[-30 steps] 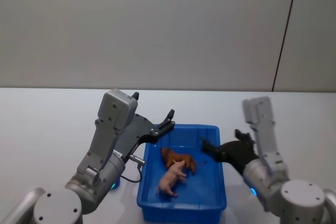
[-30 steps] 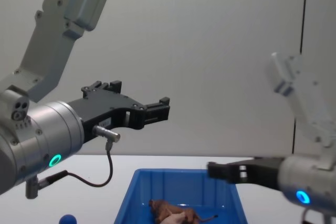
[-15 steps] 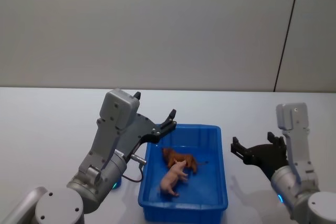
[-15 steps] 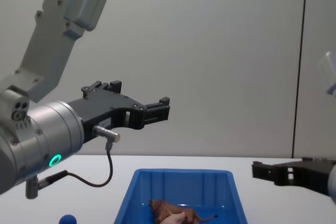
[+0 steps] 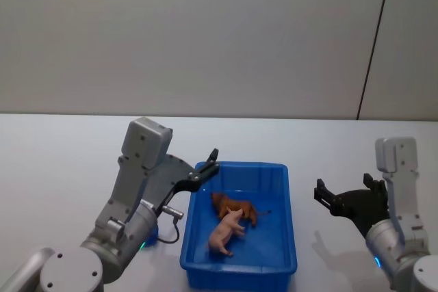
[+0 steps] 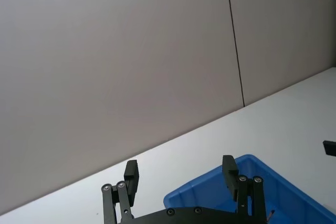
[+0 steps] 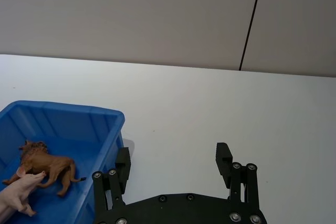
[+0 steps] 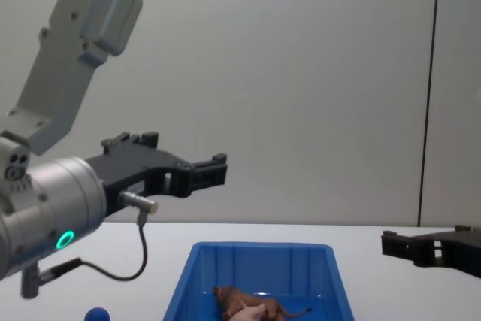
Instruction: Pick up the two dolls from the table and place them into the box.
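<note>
The blue box (image 5: 285,220) stands on the white table (image 5: 61,162) between my arms. Inside it a brown four-legged doll (image 5: 233,206) stands beside a pale pink doll (image 5: 224,232) that lies on the floor of the box; both also appear in the right wrist view, brown doll (image 7: 47,163) and pink doll (image 7: 14,196). My left gripper (image 5: 204,167) hovers open at the box's left rim, holding nothing. My right gripper (image 5: 344,195) is open and empty over bare table to the right of the box.
A small blue round object (image 8: 96,313) sits on the table left of the box, under my left arm. A plain grey wall (image 5: 205,39) rises behind the table. Bare tabletop extends to the right of the box (image 7: 220,114).
My right gripper has pulled out from over the box and moved right, over bare table. My left gripper has drawn back a little to the left. The dolls have not moved.
</note>
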`<state>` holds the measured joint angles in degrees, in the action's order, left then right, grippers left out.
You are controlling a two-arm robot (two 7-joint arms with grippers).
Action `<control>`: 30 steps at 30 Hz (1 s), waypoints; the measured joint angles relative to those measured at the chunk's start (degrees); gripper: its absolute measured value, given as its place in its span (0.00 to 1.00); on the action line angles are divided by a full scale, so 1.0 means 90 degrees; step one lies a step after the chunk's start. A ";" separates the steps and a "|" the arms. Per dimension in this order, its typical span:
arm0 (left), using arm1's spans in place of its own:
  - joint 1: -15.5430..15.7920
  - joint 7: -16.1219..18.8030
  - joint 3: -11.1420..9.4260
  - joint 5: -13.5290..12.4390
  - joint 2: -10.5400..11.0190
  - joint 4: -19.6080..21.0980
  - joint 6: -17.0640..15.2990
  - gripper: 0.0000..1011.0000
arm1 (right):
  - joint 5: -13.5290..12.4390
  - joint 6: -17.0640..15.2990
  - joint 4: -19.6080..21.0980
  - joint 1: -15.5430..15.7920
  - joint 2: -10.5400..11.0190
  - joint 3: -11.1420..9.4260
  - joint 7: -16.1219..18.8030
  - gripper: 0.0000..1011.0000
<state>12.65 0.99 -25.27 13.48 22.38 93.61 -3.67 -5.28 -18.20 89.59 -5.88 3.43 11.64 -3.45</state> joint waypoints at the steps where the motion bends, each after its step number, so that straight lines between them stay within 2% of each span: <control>1: -0.0020 0.0036 0.0015 0.0048 0.0011 0.0000 -0.0046 0.99 | -0.0002 0.0001 0.0006 0.0004 0.0003 -0.0003 -0.0005 0.99; 12: -0.0154 0.0277 0.0129 0.0443 0.0087 -0.0145 -0.0336 0.99 | -0.0011 0.0011 0.0051 0.0047 0.0031 -0.0026 -0.0051 0.99; 21: -0.0207 0.0454 0.0249 0.0790 0.0121 -0.0455 -0.0600 0.99 | -0.0017 0.0016 0.0067 0.0061 0.0040 -0.0033 -0.0064 0.99; 30: -0.0177 0.0513 0.0352 0.1000 0.0115 -0.0781 -0.0876 0.99 | -0.0019 0.0016 0.0074 0.0066 0.0044 -0.0039 -0.0071 0.99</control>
<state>11.06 5.61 -22.11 22.48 23.41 86.58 -11.55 -5.46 -18.06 90.25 -5.28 3.83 11.28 -4.09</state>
